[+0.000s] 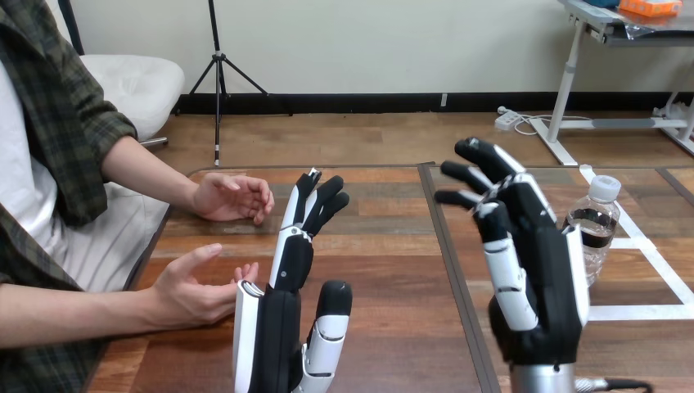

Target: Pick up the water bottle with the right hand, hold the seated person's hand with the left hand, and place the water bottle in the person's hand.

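Starting nearest the camera, the left hand [282,327] stands upright over the surface [393,278] with its fingers straight and thumb apart. It is open and holds nothing. Just beside its back is the person's nearer hand [192,286], open and loosely cupped. I cannot tell whether the two touch, and no robot finger curls round it. The right hand [536,270] stands at the view's right, fingers spread and only gently bent, also empty. Just beyond it, partly hidden by its edge, the water bottle [596,229] stands upright on the surface, with a white cap on and a dark label round its middle. Farther off at the view's left, the person's farther hand [233,196] lies loosely curled.

The bottle looks like thin clear plastic — light, likely to dent under a hard squeeze, and smooth enough to slip. A grip round the labelled middle, fingers on one side and thumb opposite, seems safest — the cap end is too narrow. It seems to hold clear liquid, but how full it is cannot be made out.
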